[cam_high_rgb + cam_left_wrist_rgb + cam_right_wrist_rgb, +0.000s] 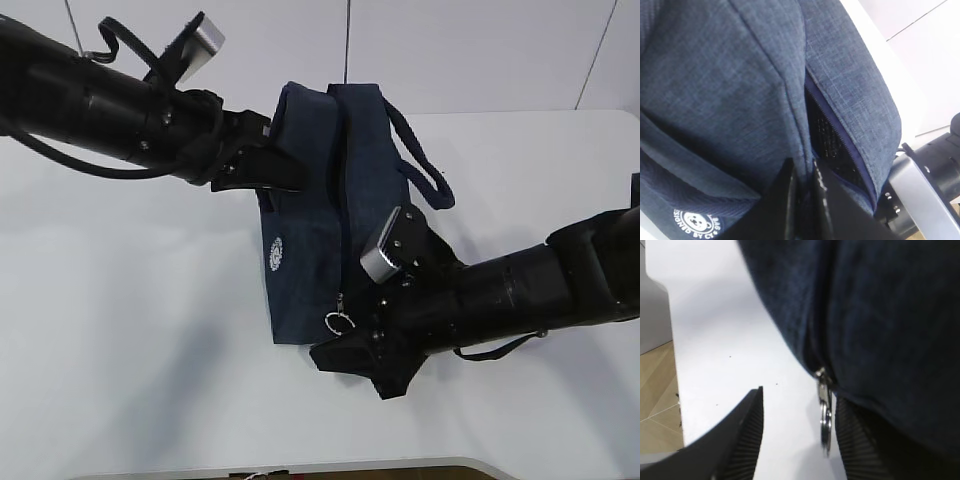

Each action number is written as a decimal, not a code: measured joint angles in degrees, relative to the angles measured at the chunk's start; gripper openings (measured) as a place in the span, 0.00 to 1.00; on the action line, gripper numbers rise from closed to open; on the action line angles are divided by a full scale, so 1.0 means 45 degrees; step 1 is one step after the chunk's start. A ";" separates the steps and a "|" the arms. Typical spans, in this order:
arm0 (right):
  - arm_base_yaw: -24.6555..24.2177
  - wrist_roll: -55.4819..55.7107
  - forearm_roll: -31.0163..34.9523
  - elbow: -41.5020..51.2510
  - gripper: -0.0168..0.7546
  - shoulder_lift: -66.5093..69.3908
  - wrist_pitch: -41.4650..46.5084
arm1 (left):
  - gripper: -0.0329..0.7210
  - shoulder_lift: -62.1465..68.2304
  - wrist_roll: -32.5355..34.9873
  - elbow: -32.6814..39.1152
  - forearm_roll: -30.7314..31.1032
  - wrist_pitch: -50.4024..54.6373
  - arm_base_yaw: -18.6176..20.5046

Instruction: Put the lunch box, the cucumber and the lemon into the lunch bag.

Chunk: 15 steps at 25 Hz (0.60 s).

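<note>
Lunch bag point(310, 215) stands soft and floppy on the table point(130, 330); my left claw point(804, 175) is pinched shut on its fabric. My right claw point(795, 435) stands half open, empty, the zipper ring point(825, 427) between its jaws, the best hold, I judge.

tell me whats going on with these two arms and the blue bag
Two robot arms are working on a dark navy lunch bag standing on a white table. The left gripper is pinched shut on a fold of the bag's fabric beside the zipper seam, which gapes a little there. The right gripper stands open at the bag's other end, its jaws either side of the metal ring pull but not closed on it. No lunch box, cucumber or lemon is visible.
</note>
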 joint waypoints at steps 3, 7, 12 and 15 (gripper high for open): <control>0.0000 -0.0019 0.0031 -0.0018 0.52 0.0000 -0.0054 | 0.05 0.0000 0.0000 0.0000 0.0000 0.0029 0.0000; 0.0000 -0.0019 0.0061 -0.0018 0.52 0.0000 -0.0154 | 0.05 0.0000 0.0000 0.0000 0.0000 0.0050 0.0000; 0.0000 -0.0019 0.0090 -0.0048 0.38 0.0000 -0.0261 | 0.05 0.0000 0.0000 0.0000 0.0000 0.0050 0.0000; 0.0000 0.0007 0.0099 -0.0048 0.17 0.0000 -0.0330 | 0.05 0.0000 0.0000 0.0000 0.0000 0.0050 0.0000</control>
